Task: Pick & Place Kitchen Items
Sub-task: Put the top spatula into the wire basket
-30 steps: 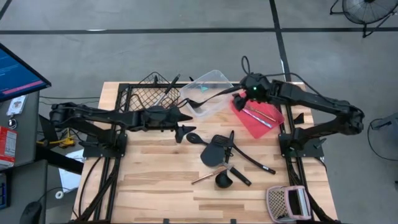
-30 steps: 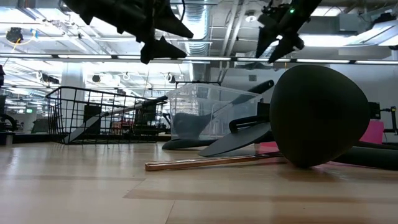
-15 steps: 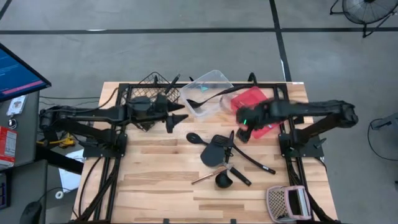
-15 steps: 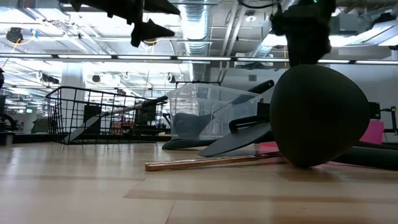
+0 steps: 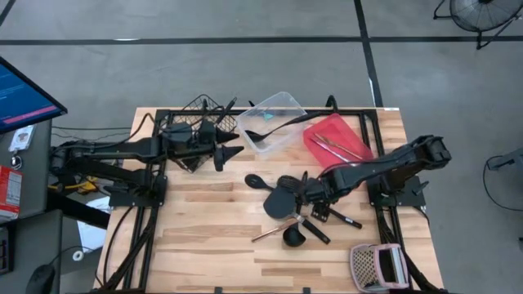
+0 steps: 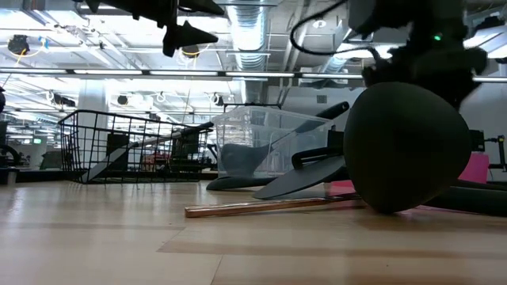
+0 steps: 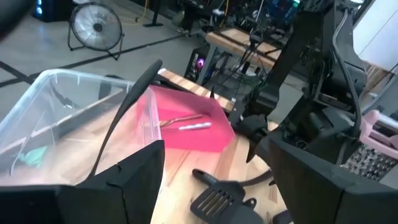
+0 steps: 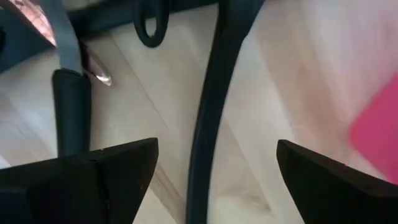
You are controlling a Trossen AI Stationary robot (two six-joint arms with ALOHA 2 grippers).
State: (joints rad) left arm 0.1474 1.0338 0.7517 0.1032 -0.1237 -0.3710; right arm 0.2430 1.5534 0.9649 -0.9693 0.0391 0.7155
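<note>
Black utensils lie in a loose pile mid-table: a spoon [image 5: 255, 180], a slotted spatula [image 5: 282, 201], a ladle [image 5: 292, 238], a long black handle [image 5: 333, 211] and a copper-coloured piece [image 5: 268, 234]. My right gripper [image 5: 309, 193] hangs open over this pile, pointing down. Its fingers stand on either side of the long black handle [image 8: 208, 112] without touching it. Another ladle lies in the clear tub [image 5: 274, 122], and a thin silver piece and a copper-coloured one lie in the red tray [image 5: 339, 135]. My left gripper [image 5: 229, 155] is open and carries nothing, high beside the wire basket [image 5: 194, 122].
A pinkish-white perforated box [image 5: 377, 266] stands at the table's near right corner. The basket, tub and tray line the far edge. Bare wood lies along the near left part of the table [image 5: 188, 245]. In the low view the ladle bowl [image 6: 408, 146] hides much of the right gripper.
My right gripper has swung from above the red tray toward the table's near edge, dropped low over the utensil pile, and tipped to point down. My left gripper has drawn back a little toward the left edge and risen. Both have stayed open.
</note>
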